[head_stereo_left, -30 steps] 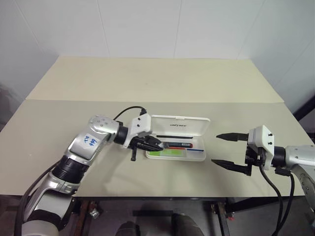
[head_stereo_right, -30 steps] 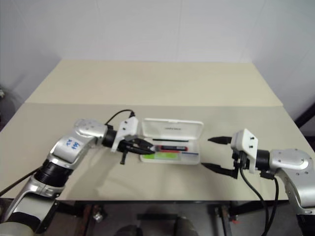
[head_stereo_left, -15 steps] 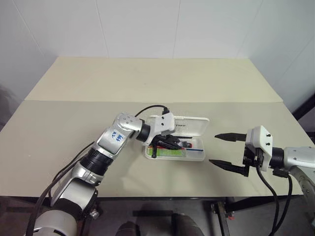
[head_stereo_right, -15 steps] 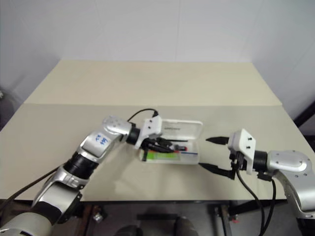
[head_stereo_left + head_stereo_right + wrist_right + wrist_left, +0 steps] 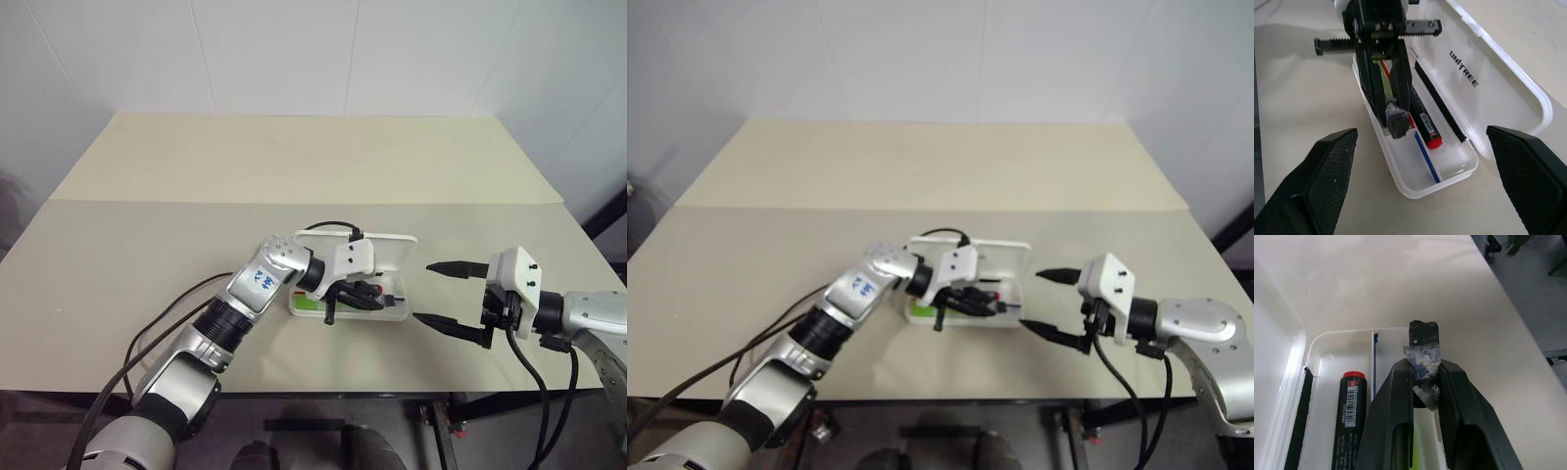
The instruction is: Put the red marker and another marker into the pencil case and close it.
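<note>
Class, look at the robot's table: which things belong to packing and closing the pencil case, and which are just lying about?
Job: pencil case, open; red marker and green marker, both inside; small dark taped piece in the left gripper; left gripper; right gripper.
Not the job: table.

Both arms were clad in silver-grey metallic shells, with black ribbed bands at the joints. The left forearm carried blue handwritten marks on its silver casing. Each wrist ended in a white blocky housing, and black cables looped out of these housings and trailed back along the arms. The left gripper (image 5: pixel 370 292) and the right gripper (image 5: pixel 440 293) each had two black tapering fingers, whose inner pads (image 5: pixel 1327 181) showed a fine cross-hatched texture.
</note>
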`<state>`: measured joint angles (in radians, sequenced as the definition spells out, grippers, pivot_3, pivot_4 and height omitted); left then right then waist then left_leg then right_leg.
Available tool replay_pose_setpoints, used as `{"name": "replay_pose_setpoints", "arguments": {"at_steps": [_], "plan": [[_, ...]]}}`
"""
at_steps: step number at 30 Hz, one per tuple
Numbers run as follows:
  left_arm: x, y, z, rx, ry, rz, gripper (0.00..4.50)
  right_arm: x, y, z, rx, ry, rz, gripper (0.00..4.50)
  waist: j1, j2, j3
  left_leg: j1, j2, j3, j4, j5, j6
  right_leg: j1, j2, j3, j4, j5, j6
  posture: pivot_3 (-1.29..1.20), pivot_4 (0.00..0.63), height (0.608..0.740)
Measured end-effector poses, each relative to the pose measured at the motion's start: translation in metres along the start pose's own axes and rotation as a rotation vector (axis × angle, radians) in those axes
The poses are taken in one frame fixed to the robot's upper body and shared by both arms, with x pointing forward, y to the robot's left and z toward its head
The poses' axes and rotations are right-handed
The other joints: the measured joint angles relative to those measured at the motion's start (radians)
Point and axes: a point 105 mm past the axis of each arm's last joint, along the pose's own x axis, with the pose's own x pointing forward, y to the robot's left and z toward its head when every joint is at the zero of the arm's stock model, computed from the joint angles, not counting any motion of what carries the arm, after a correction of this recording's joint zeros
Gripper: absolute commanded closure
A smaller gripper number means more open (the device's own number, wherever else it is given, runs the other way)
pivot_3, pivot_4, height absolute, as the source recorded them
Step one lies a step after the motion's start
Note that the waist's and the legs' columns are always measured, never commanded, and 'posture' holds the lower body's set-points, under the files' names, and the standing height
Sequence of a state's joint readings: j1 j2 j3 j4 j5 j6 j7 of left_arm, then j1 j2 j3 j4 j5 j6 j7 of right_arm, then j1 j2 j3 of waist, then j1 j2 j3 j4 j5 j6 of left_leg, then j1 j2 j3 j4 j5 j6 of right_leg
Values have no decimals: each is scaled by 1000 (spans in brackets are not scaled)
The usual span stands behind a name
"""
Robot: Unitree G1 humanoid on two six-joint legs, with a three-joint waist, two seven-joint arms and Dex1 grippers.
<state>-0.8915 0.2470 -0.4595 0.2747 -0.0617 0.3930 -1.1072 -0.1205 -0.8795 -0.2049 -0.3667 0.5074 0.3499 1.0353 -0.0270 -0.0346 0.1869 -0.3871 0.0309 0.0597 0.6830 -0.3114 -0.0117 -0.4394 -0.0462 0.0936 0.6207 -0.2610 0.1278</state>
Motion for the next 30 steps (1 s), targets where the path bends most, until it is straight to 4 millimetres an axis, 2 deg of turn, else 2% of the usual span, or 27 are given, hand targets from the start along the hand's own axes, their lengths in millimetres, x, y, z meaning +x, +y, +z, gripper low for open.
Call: {"name": "replay_pose_setpoints", "arguments": {"at_steps": [8,30], "plan": [[13,3,-11,-28,17,2,4150,2,1,5,-9,-15,-8,0,1,0,0,0,0,0,0,0,0,0,0,0,-1,0,0,0,150,740],[30,14,-12,-47,-5,47,4150,3,6,7,3,-25,-14,0,2,0,0,0,0,0,0,0,0,0,0,0,-1,0,1,0,150,740]]}}
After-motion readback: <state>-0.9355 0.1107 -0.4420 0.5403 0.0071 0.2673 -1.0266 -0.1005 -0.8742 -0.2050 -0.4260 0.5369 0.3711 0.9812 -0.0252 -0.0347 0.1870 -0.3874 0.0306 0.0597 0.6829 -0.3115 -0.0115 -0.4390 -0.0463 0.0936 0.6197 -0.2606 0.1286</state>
